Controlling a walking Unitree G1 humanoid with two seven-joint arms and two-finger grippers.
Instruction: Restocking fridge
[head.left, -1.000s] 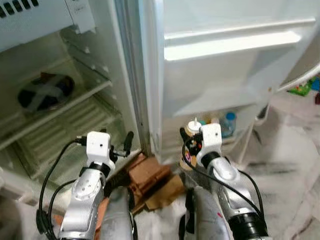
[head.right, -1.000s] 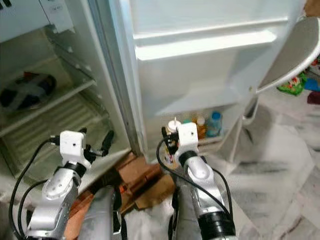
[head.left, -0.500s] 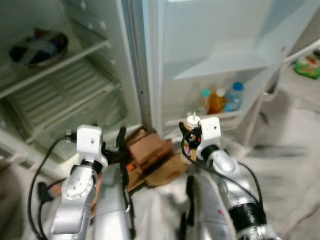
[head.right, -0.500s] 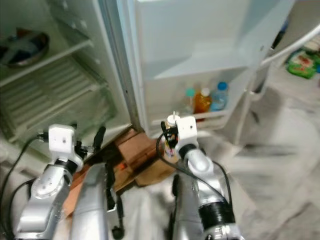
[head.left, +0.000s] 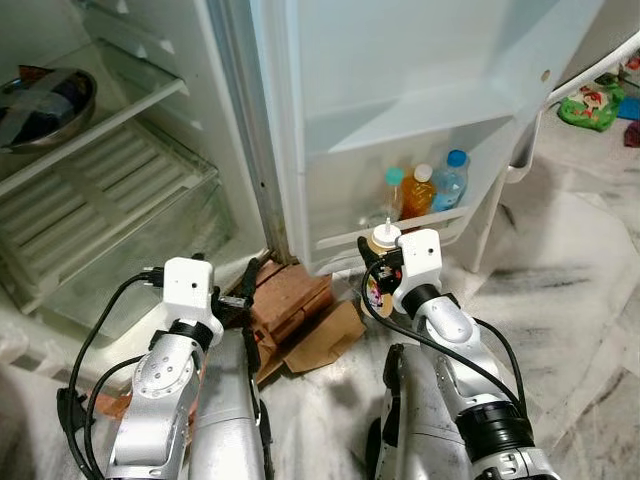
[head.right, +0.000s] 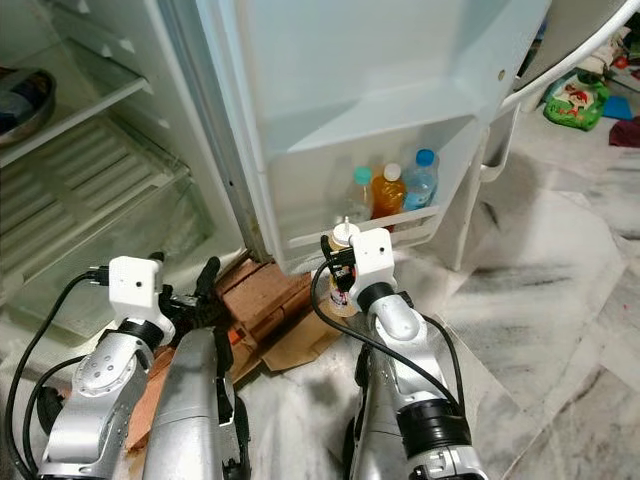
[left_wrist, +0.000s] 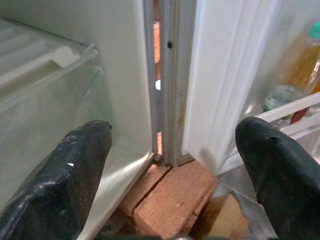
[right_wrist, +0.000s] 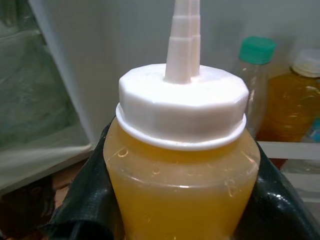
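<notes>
My right gripper (head.left: 378, 282) is shut on a squeeze bottle (right_wrist: 182, 170) of yellow-orange sauce with a white nozzle cap (head.left: 384, 237). It holds the bottle upright just in front of the bottom shelf (head.left: 400, 232) of the open fridge door. On that shelf stand three bottles: a green-capped one (head.left: 393, 192), an orange one with a white cap (head.left: 420, 192) and a clear one with a blue cap (head.left: 451, 180). My left gripper (head.left: 240, 300) is open and holds nothing; its fingers (left_wrist: 70, 170) point at the fridge's hinge side, low by the floor.
The fridge body (head.left: 110, 180) stands open at left, with a glass shelf, a clear drawer and a metal bowl (head.left: 45, 95) on an upper shelf. Bricks and cardboard (head.left: 300, 315) lie under the fridge's front edge. Marble floor spreads to the right; coloured packets (head.left: 590, 100) lie far right.
The view has tilted down and shifted, so the door's bottom shelf and its bottles now sit nearer. My right gripper with the sauce bottle has moved lower. The left arm has moved lower too.
</notes>
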